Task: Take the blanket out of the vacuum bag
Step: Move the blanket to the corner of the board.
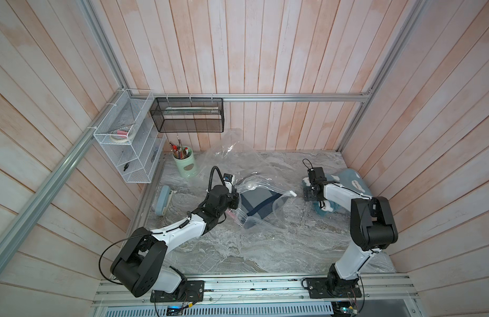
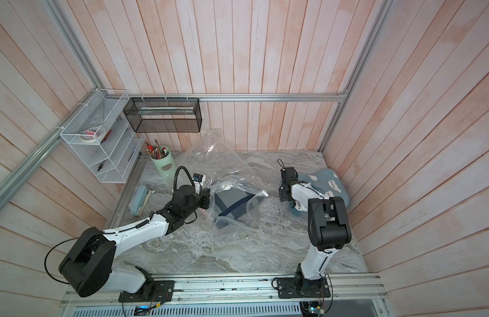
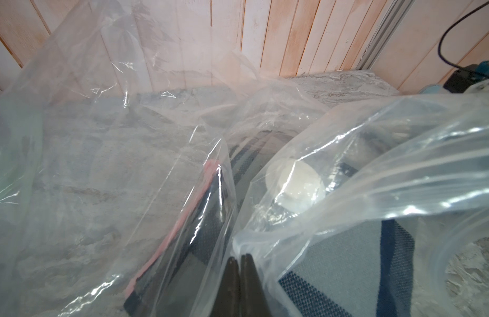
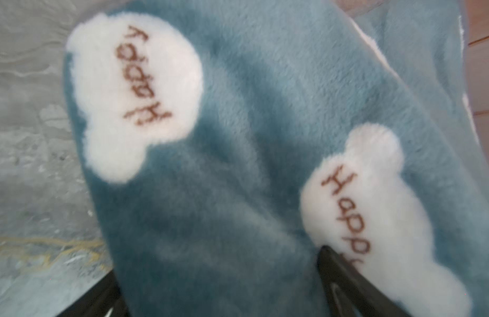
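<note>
Left gripper (image 3: pixel 240 258) is clenching its fingers on film of the vacuum bag (image 1: pixel 229 153) at its left edge; a grey folded cloth (image 1: pixel 258 204) is lying inside. Right of the bag, the blue fleece blanket (image 4: pixel 237 109) is lying outside it, the right gripper (image 4: pixel 218 263) straddling it with released, wide-spread fingers.

End effector (image 3: pixel 240 260) pinching vac bag (image 3: pixel 402 153), white valve (image 3: pixel 295 186)

Both arms had white links and black joint housings. The left arm (image 1: pixel 177 230) carried a thin black cable loop (image 1: pixel 100 258) and a ribbed black hose (image 1: pixel 213 175). The right arm (image 1: pixel 344 260) had a smaller looped cable (image 1: pixel 304 161). Black base plates (image 1: pixel 177 292) showed screws. The left gripper (image 3: pixel 240 258) had black fingers (image 3: pixel 232 285).
</note>
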Controlling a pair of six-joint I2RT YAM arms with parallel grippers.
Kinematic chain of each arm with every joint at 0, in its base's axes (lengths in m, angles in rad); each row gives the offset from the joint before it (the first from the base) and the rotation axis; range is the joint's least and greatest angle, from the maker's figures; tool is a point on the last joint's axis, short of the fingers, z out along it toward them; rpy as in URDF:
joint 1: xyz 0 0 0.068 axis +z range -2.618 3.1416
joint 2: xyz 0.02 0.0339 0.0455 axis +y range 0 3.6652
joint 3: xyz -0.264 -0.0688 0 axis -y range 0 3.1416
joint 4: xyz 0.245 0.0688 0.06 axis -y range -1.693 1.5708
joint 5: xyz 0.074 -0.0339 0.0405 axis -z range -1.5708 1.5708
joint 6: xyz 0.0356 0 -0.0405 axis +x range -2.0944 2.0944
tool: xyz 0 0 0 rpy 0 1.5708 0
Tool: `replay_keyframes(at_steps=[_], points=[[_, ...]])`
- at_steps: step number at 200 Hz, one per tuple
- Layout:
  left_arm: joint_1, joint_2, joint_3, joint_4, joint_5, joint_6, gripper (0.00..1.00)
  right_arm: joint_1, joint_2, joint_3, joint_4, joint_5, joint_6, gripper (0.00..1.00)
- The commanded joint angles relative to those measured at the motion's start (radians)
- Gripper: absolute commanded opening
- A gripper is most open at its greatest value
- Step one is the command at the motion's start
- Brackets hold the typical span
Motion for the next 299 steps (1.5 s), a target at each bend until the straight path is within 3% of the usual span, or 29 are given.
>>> replay_keyframes(at_steps=[1,50,103,139,176,183,189,214,229,270,299], points=[[0.009,-0.012,0.009,-0.011,-0.023,0.005,0.00,-0.002,0.055,0.015,-0.016,0.085,-0.035,0.98],[0.009,-0.006,0.017,-0.014,-0.028,0.008,0.00,-0.003,0.123,0.037,-0.011,0.009,-0.031,0.96],[0.013,0.001,0.023,-0.011,-0.025,0.011,0.00,-0.008,0.165,0.082,-0.060,-0.130,-0.038,0.64],[0.017,-0.006,0.020,-0.008,-0.018,0.006,0.00,-0.023,0.168,0.103,-0.085,-0.228,-0.040,0.59],[0.017,-0.019,0.014,-0.011,-0.026,0.013,0.00,-0.078,0.131,0.095,-0.057,-0.438,-0.024,0.49],[0.017,-0.022,0.012,-0.011,-0.028,0.015,0.00,-0.089,0.123,0.094,-0.052,-0.471,-0.019,0.38],[0.017,-0.025,0.009,-0.011,-0.030,0.017,0.00,-0.100,0.116,0.096,-0.052,-0.481,-0.011,0.00],[0.018,-0.031,0.003,-0.008,-0.035,0.017,0.00,-0.121,0.071,0.088,-0.026,-0.479,0.004,0.00],[0.018,-0.028,0.004,-0.007,-0.030,0.015,0.00,-0.145,0.043,0.094,-0.017,-0.554,0.014,0.00],[0.018,-0.025,0.007,-0.008,-0.026,0.014,0.00,-0.261,-0.071,0.073,0.112,-0.971,0.128,0.00],[0.018,-0.024,0.008,-0.007,-0.021,0.014,0.00,-0.350,-0.121,0.042,0.281,-1.177,0.277,0.00]])
